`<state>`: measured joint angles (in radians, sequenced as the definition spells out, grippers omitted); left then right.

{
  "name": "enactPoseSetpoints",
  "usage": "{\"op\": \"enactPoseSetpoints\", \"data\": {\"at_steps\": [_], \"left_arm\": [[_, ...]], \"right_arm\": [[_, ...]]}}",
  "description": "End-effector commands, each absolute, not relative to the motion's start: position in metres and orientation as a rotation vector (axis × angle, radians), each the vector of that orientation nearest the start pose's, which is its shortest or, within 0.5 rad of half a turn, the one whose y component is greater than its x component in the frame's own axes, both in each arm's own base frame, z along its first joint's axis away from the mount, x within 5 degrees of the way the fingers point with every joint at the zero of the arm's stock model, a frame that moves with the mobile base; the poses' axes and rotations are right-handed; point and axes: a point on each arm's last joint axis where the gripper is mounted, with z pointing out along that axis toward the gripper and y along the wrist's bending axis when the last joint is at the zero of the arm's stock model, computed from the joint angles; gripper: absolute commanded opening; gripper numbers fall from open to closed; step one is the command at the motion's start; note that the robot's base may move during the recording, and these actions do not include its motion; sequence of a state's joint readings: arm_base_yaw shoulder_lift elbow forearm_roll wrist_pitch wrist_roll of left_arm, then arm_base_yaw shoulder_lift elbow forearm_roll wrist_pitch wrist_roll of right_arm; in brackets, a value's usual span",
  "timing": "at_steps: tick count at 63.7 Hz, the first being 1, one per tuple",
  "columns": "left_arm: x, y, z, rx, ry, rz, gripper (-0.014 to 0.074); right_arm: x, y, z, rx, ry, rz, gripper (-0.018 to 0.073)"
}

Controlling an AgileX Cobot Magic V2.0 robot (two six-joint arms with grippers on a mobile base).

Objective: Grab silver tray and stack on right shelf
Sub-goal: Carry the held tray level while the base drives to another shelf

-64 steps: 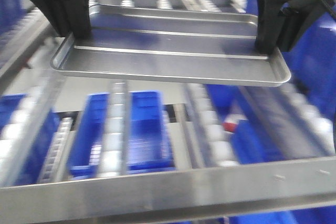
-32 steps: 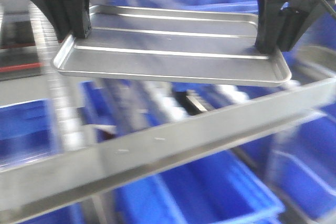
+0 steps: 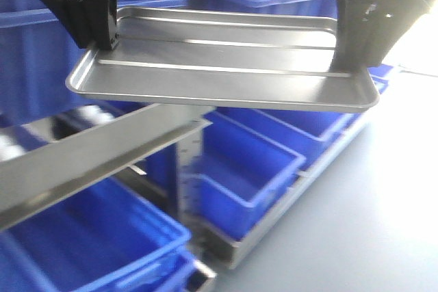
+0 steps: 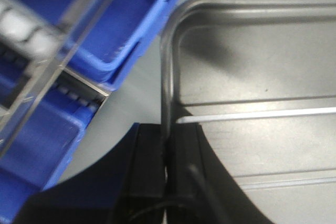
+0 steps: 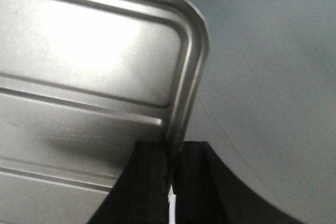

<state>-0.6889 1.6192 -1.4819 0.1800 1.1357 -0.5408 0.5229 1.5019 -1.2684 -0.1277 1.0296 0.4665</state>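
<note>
The silver tray [image 3: 219,66], shiny with two long ridges, hangs level in the air between both grippers. My left gripper [image 3: 102,42] is shut on its left rim and my right gripper [image 3: 352,66] is shut on its right rim. In the left wrist view the black jaws [image 4: 168,145] pinch the rim of the tray [image 4: 262,77] near a rounded corner. In the right wrist view the jaws [image 5: 170,166] pinch the rim of the tray [image 5: 79,77] the same way. The right shelf is out of view.
A steel rack's flat front bar [image 3: 89,155] slants across the lower left, with white rollers [image 3: 7,145] behind it. Blue bins [image 3: 253,162] stand in a row under the tray, with more at the lower left [image 3: 82,237]. Grey floor [image 3: 383,203] lies to the right.
The whole scene has swept left in the front view: the roller rack slid off to the left, and blue bins and grey floor came in. The tray stays held level in both grippers.
</note>
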Motion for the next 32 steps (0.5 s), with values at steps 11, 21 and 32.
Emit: {"op": "enactPoseSetpoints", "data": {"at_steps": [11,21,32], "left_arm": [[0.2633,-0.2052,0.3589,0.278,2.598,-0.219,-0.0093],[0.2633,-0.2052,0.3589,0.278,2.598,-0.219,-0.0093],[0.2633,-0.2052,0.3589,0.278,2.598,-0.219,-0.0093]], "right_arm": [[0.2674,0.1443,0.3341,-0.182,2.616,0.170,0.0057],[0.2674,0.1443,0.3341,-0.182,2.616,0.170,0.0057],[0.2674,0.1443,0.3341,-0.182,2.616,0.170,0.0057]]}}
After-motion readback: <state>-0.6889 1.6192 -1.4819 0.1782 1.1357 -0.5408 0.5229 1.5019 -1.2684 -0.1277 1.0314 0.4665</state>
